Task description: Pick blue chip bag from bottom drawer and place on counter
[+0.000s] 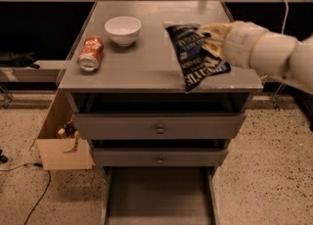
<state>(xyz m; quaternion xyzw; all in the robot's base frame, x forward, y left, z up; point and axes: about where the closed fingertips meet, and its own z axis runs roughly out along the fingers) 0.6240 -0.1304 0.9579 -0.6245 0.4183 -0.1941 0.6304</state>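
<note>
In the camera view, the gripper (211,37) reaches in from the right over the counter (142,70), its jaws clamped on the upper right edge of the blue chip bag (194,57). The bag is on the counter's right side, its lower corner at the front edge. A white bowl (122,30) and a tipped orange can (91,53) sit on the left, and the bottom drawer (159,194) stands pulled open below.
</note>
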